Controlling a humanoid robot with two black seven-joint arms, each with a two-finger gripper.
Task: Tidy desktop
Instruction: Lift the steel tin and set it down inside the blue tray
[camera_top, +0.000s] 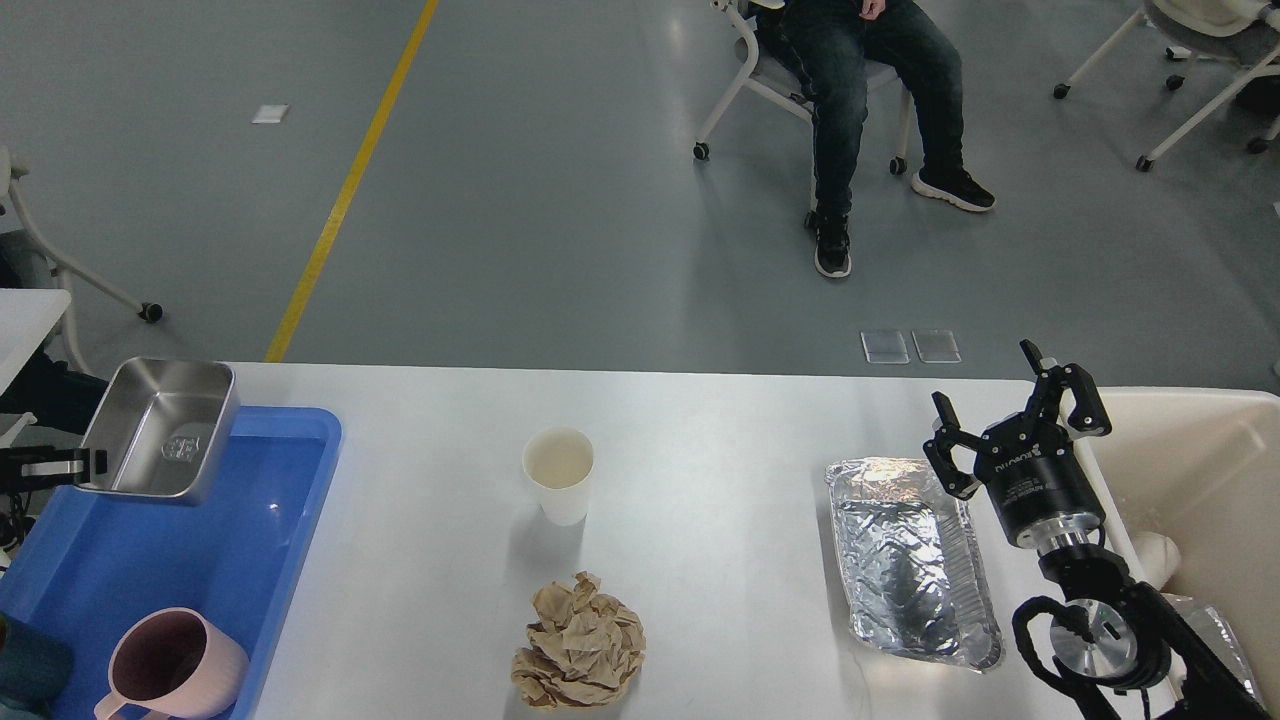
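Note:
The white desktop (720, 440) fills the lower half of the head view. On it stand a white paper cup (558, 475), a crumpled brown paper ball (578, 645) and an empty foil tray (910, 560). My right gripper (1015, 420) is open and empty, raised between the foil tray's far end and the cream bin (1210, 470). My left gripper (70, 463) comes in at the left edge. It is shut on the rim of a tilted steel container (165, 430), held over the blue tray (300, 500).
A pink mug (165, 665) lies in the blue tray's near end, next to a dark teal thing (30, 665) at the edge. The cream bin holds some white and foil scraps (1200, 610). A seated person (860, 110) and wheeled chairs are beyond the table.

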